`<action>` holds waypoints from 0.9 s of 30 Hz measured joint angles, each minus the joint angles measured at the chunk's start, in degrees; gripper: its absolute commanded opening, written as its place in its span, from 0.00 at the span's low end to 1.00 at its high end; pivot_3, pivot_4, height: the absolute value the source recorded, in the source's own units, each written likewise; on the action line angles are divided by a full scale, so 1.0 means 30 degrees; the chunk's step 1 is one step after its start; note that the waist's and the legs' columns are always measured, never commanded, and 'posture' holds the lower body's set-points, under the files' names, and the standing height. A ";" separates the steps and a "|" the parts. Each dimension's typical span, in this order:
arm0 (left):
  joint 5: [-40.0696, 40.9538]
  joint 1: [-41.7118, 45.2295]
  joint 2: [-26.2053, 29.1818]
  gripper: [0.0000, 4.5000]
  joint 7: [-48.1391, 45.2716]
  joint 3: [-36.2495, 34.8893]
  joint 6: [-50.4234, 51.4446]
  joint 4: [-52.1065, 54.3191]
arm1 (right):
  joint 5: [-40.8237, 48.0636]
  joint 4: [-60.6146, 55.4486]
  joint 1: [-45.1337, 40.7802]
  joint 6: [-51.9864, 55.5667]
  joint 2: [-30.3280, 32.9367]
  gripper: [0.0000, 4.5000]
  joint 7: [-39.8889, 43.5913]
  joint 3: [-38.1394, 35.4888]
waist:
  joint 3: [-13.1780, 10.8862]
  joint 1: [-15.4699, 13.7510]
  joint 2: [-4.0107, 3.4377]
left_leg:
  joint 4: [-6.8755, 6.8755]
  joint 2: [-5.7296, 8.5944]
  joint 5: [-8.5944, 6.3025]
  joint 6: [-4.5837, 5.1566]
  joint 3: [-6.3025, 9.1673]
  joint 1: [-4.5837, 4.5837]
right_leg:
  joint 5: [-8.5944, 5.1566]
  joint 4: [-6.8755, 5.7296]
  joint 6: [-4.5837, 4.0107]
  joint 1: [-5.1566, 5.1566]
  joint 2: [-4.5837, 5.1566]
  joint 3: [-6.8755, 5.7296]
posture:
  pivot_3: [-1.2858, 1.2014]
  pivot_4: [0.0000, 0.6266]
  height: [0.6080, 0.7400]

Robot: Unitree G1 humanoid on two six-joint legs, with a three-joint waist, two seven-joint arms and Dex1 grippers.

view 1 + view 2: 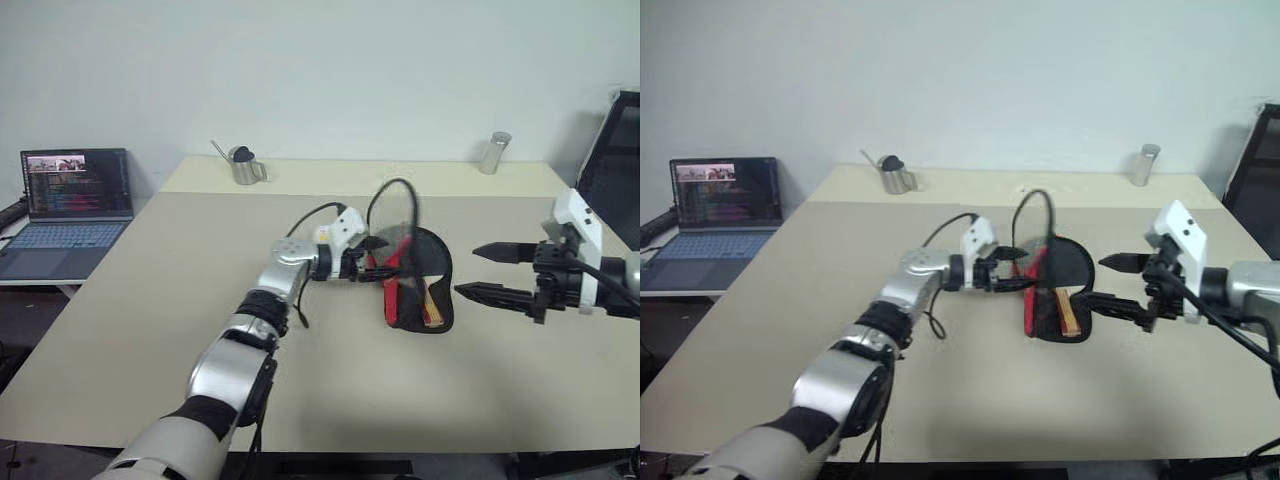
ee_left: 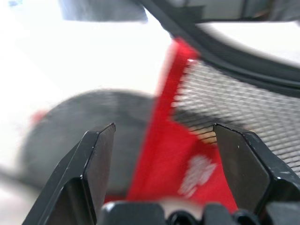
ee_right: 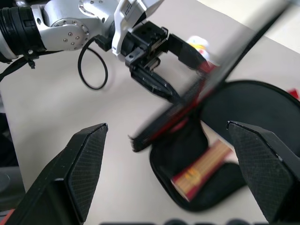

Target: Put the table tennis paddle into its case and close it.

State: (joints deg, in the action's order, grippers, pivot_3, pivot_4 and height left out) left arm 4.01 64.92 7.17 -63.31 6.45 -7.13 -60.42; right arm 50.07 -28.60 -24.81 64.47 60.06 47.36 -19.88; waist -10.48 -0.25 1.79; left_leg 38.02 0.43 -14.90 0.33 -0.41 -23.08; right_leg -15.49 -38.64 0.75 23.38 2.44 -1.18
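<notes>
The black case [image 1: 446,320] lies open at mid-table. Its red-panelled lid [image 1: 396,272] stands up on edge along the case's left side. The table tennis paddle lies inside, its tan-and-red handle [image 1: 434,306] pointing toward me; I cannot tell its black face from the lining. My left gripper [image 1: 376,265] is open at the raised lid, and the left wrist view has the red panel and mesh [image 2: 187,154] just beyond its fingers. My right gripper [image 1: 476,271] hangs open just right of the case, touching nothing; the handle [image 3: 206,165] lies between its fingers in the right wrist view.
An open laptop [image 1: 75,200] sits on a low side table at the left. A metal cup [image 1: 244,166] and a metal can [image 1: 494,152] stand near the table's far edge. A black chair [image 1: 615,165] is at the right. A black cable loops above my left wrist.
</notes>
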 measured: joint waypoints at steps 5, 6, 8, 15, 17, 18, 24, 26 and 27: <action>-0.0304 0.0454 -0.0707 0.81 -0.0022 0.0001 -0.0713 -0.1230 | 0.0105 -0.0096 0.0633 0.0000 0.0105 0.99 -0.0521 -0.0271 | -0.0001 0.0153 0.0002 | -0.0001 -0.0026 0.0001 0.0000 -0.0008 0.0029 | -0.0001 -0.0039 0.0002 0.0000 -0.0044 0.0019 | 0.52 0.24 1.00; -0.0321 0.0454 -0.0684 0.81 -0.0057 -0.0016 -0.0796 -0.1314 | 0.0099 -0.0102 0.0716 -0.0012 0.0103 0.99 -0.0655 -0.0271 | -0.0001 0.0148 0.0002 | 0.0000 -0.0027 0.0001 -0.0001 -0.0005 0.0030 | -0.0002 -0.0043 0.0003 0.0000 -0.0048 0.0017 | 0.52 0.24 1.00; -0.0338 0.0447 -0.0458 0.81 -0.0259 -0.0026 -0.0987 -0.1500 | 0.0041 -0.0098 0.0998 -0.0043 0.0100 0.99 -0.0903 -0.0265 | -0.0002 0.0136 0.0003 | 0.0003 -0.0024 0.0001 -0.0002 -0.0006 0.0028 | -0.0002 -0.0041 0.0003 -0.0001 -0.0051 0.0016 | 0.52 0.24 1.00; 0.0194 -0.0284 0.2414 0.81 -0.1554 -0.0875 -0.0618 0.0003 | -0.0786 0.1549 0.0904 -0.0153 -0.0323 0.99 -0.1833 0.0423 | -0.0001 0.0168 0.0000 | 0.0000 -0.0035 0.0002 -0.0003 -0.0013 0.0042 | -0.0001 -0.0049 0.0000 0.0000 -0.0050 0.0034 | 0.52 0.24 1.00; 0.0663 -0.1006 0.3197 0.81 -0.1836 -0.1329 0.0308 0.1520 | -0.1253 0.2258 0.0564 -0.0299 -0.0845 0.99 -0.2119 0.1272 | 0.0000 0.0145 -0.0001 | 0.0005 -0.0035 0.0003 -0.0005 -0.0010 0.0033 | 0.0000 -0.0051 -0.0001 0.0000 -0.0046 0.0035 | 0.52 0.24 1.00; 0.0881 -0.1403 0.3444 0.81 -0.1908 -0.1521 0.0738 0.2345 | -0.1463 0.2636 0.0358 -0.0381 -0.1163 0.99 -0.2302 0.1728 | 0.0000 0.0131 0.0000 | 0.0011 -0.0033 0.0003 -0.0005 -0.0011 0.0035 | 0.0000 -0.0049 -0.0001 -0.0001 -0.0044 0.0037 | 0.52 0.24 1.00; 0.1867 -0.4096 0.4988 0.81 -0.1581 -0.1989 0.3711 0.7717 | -0.3736 0.5787 -0.1450 -0.0773 -0.4062 0.99 -0.4517 0.4044 | 0.0000 0.0142 -0.0003 | 0.0020 -0.0035 0.0004 -0.0006 -0.0015 0.0036 | 0.0001 -0.0068 -0.0004 0.0002 -0.0029 0.0055 | 0.52 0.24 1.00; 0.2355 -0.5093 0.5621 0.81 -0.1255 -0.2284 0.4851 0.9810 | -0.4550 0.7338 -0.2149 -0.0923 -0.5605 0.99 -0.5674 0.4190 | 0.0001 0.0203 -0.0003 | 0.0015 -0.0039 0.0005 -0.0008 -0.0016 0.0042 | 0.0002 -0.0075 -0.0008 0.0002 -0.0029 0.0061 | 0.52 0.24 1.00; 0.2480 -0.5388 0.5852 0.81 -0.1095 -0.2319 0.5278 1.0498 | -0.4855 0.7882 -0.2221 -0.0932 -0.6045 0.99 -0.5941 0.4340 | 0.0001 0.0171 -0.0003 | 0.0015 -0.0040 0.0006 -0.0009 -0.0013 0.0041 | 0.0002 -0.0074 -0.0008 0.0002 -0.0029 0.0057 | 0.52 0.24 1.00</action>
State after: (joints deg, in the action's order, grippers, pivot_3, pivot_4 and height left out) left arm 11.45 48.76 24.73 -66.59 -0.51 8.70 -28.93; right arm 35.51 -4.95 -31.48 61.67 41.93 29.54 -6.86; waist -10.48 0.26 1.78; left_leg 38.07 0.31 -14.89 0.30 -0.45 -22.95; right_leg -15.48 -38.86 0.72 23.39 2.35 -1.01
